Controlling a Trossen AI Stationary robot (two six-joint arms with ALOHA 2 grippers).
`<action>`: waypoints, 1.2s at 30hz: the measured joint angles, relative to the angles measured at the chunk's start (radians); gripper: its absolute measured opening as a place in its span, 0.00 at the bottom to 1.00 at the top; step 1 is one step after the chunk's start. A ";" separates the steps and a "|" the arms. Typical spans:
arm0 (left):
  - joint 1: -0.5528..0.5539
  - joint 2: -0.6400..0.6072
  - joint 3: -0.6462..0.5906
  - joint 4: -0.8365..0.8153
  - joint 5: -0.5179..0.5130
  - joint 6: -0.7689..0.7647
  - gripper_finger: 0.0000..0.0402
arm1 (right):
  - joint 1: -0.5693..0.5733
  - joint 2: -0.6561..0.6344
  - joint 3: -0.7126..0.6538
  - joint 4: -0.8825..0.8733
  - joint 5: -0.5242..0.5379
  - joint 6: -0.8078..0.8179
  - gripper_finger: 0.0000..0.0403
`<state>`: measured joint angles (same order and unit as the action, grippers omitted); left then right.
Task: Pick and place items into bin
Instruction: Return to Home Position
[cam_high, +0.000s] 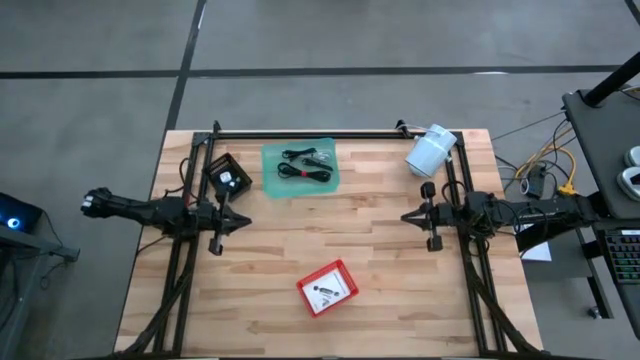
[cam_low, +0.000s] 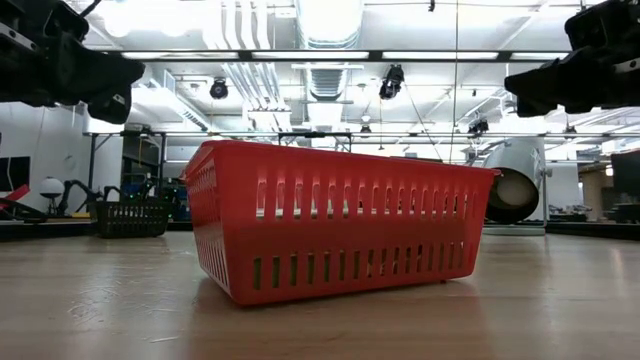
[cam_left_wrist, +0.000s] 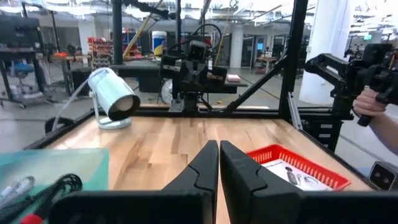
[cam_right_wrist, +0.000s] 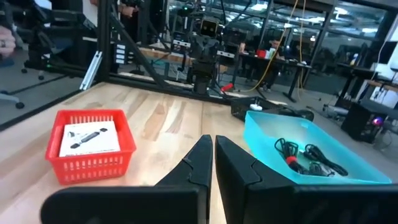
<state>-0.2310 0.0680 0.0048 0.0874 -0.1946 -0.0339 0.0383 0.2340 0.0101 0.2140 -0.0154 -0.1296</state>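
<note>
A pale wooden surface (cam_high: 380, 260) seen from above, with a dark robot arm along each side.

The left claw (cam_high: 244, 222) hovers over the left part of the surface, pointing toward the middle. Its wrist view shows its two fingers (cam_left_wrist: 205, 165) pressed together with nothing between them. The right claw (cam_high: 405, 216) hovers opposite, over the right part and pointing back at the left one. It is likewise clenched and empty (cam_right_wrist: 211, 142). The two are well apart, with bare wood between them.

A teal bin (cam_high: 270, 180) sits at the far edge, left of centre, and holds thin black coiled cables (cam_high: 305, 166). Just to its left, near the left arm, stands a small black bin (cam_high: 228, 177). Something dark with a pale patch lies inside it, possibly an adapter, but it is too small to tell.

A red slotted bin (cam_high: 345, 272) sits toward the near edge, about midway between the arms and turned at an angle. White cards with black marks (cam_high: 326, 290) lie flat inside it. From the level view this red bin (cam_low: 340, 220) fills the middle of the picture.

A large white cylinder (cam_high: 430, 150) lies tilted at the far right corner, just beyond the right arm.

Beyond the surface, a person's hand (cam_left_wrist: 373, 102) grips a dark piece of equipment.
</note>
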 joint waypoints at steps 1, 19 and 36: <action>0.000 0.003 0.000 0.000 0.000 -0.012 0.00 | 0.000 0.000 0.000 0.000 0.000 -0.012 0.02; 0.000 0.006 0.000 0.009 0.000 -0.012 0.00 | 0.000 0.004 0.000 0.004 0.000 0.072 0.02; 0.000 0.007 0.000 0.009 0.000 -0.012 0.00 | 0.000 0.004 0.000 0.004 -0.001 0.097 0.02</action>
<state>-0.2310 0.0753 0.0048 0.0963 -0.1944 -0.0460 0.0383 0.2379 0.0101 0.2180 -0.0162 -0.0328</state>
